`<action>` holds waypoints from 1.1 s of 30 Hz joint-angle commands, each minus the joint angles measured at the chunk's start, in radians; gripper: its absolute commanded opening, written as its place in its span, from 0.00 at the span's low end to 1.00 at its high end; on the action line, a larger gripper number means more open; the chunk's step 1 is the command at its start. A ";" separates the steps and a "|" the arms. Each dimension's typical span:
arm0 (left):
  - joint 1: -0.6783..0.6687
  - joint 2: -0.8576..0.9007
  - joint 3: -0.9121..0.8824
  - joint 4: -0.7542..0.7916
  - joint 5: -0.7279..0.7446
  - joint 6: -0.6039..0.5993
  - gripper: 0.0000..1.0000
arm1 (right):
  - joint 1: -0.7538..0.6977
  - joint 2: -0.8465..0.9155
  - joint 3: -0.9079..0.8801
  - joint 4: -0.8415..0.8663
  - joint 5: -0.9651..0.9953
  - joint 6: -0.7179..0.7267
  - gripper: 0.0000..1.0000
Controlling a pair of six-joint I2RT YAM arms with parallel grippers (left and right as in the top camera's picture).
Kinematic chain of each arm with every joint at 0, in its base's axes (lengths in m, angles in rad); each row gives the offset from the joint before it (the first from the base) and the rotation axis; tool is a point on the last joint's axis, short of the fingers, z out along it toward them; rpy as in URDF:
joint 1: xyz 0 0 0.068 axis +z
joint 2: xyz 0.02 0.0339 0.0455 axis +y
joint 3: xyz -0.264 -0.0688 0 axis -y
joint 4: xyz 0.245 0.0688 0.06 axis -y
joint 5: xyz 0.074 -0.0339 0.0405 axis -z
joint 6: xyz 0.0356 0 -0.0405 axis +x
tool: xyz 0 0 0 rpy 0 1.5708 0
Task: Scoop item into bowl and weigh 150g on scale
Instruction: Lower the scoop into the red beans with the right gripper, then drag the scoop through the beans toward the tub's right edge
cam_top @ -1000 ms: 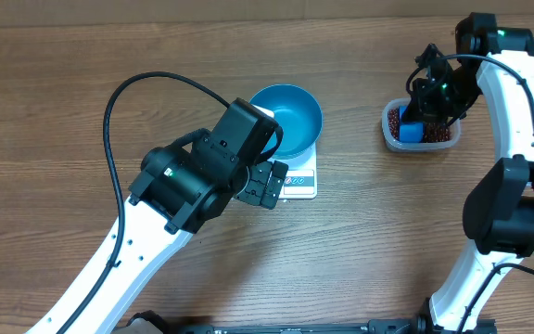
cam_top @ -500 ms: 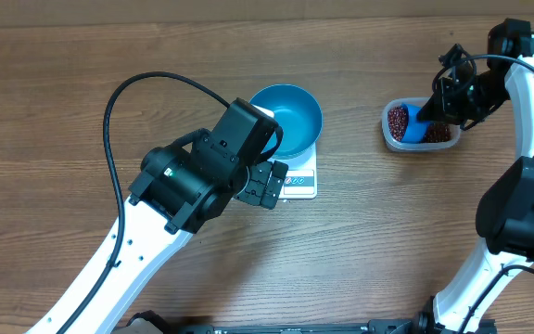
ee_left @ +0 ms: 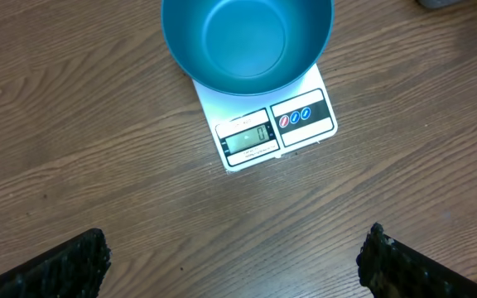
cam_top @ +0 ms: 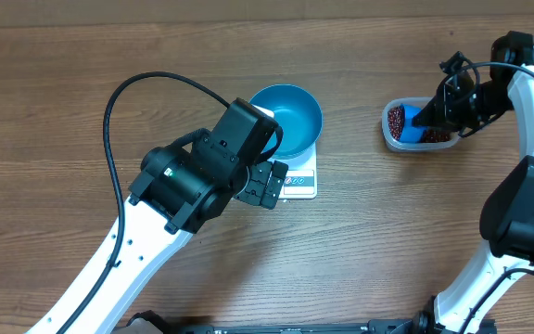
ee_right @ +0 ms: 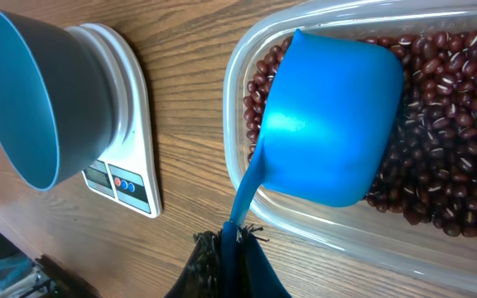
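Observation:
The teal-blue bowl (cam_top: 290,116) (ee_left: 247,41) (ee_right: 15,108) stands empty on the white scale (cam_top: 302,178) (ee_left: 276,124) (ee_right: 127,165), whose display reads 0. Dark red-brown beans (cam_top: 398,118) (ee_right: 454,141) fill a clear tub (cam_top: 389,139) (ee_right: 235,70) at the right. My right gripper (cam_top: 443,111) (ee_right: 237,236) is shut on the handle of a bright-blue scoop (cam_top: 422,125) (ee_right: 334,124). The scoop's cup lies in the tub on the beans, its back toward the wrist camera. My left gripper (cam_top: 269,184) (ee_left: 234,257) hangs open over bare table just in front of the scale, holding nothing.
The wooden table (cam_top: 387,241) runs all round. The left arm's body (cam_top: 193,176) and black cable (cam_top: 119,102) stand left of the bowl. The right arm's white links (cam_top: 527,186) run down the right edge.
My right wrist has swung out to the right and tilted, laying the scoop lower across the tub. The left arm, bowl and scale have not moved.

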 commanded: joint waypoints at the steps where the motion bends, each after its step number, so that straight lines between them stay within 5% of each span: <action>1: 0.002 0.001 0.021 -0.001 -0.006 0.019 1.00 | -0.018 0.023 -0.027 0.003 -0.021 -0.013 0.04; 33: 0.002 0.001 0.021 -0.003 -0.006 0.019 1.00 | -0.153 0.023 -0.130 0.028 -0.164 -0.042 0.04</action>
